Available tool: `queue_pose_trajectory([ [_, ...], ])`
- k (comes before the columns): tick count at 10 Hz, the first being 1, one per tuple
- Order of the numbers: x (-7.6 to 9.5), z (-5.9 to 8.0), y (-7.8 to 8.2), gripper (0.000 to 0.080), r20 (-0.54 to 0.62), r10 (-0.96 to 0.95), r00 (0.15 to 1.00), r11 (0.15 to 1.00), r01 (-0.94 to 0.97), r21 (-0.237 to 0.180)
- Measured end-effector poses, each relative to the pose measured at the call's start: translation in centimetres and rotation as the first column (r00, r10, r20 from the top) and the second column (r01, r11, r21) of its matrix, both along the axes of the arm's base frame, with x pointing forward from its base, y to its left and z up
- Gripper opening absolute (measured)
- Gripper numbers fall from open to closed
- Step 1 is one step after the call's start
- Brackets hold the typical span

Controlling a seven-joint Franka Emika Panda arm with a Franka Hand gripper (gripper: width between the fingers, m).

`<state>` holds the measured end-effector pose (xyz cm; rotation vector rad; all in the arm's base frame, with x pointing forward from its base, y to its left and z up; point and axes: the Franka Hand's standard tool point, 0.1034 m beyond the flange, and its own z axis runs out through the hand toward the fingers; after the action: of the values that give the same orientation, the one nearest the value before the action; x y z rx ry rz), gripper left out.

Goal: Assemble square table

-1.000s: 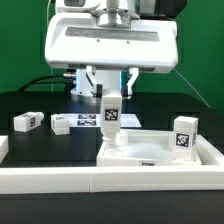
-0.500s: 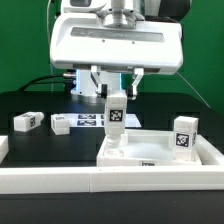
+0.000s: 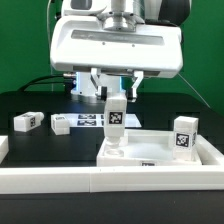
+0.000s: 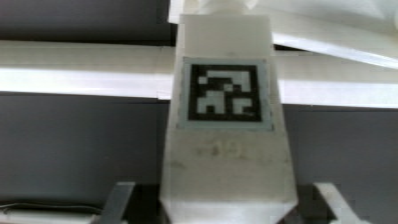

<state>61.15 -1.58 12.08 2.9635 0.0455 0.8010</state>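
A white leg block [image 3: 114,118] with a black-white tag stands upright over the near corner of the square white tabletop [image 3: 150,150], at the exterior view's left. My gripper [image 3: 116,92] comes down from above and is shut on the leg's upper end, one finger on each side. In the wrist view the tagged leg [image 4: 228,100] fills the middle and runs away from my gripper [image 4: 228,205]. A second leg [image 3: 183,135] stands upright at the tabletop's corner on the exterior view's right.
Two loose leg blocks [image 3: 27,122] [image 3: 61,124] lie on the black table at the exterior view's left. The marker board [image 3: 88,120] lies flat behind the held leg. A long white rail [image 3: 100,182] runs along the front, and the robot's white base stands behind.
The held leg sits slightly lower over the tabletop corner than a second ago, and the wrist has shifted a little. The grip is unchanged.
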Motion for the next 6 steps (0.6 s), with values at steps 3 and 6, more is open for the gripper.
queue_pose_trajectory([
  [3,-0.25,-0.57,-0.43,0.0290,0.050,-0.003,0.999,1.000,0.004,-0.024],
  [6,-0.20,-0.65,-0.40,0.0290,0.074,-0.001,0.997,0.999,0.003,-0.033],
])
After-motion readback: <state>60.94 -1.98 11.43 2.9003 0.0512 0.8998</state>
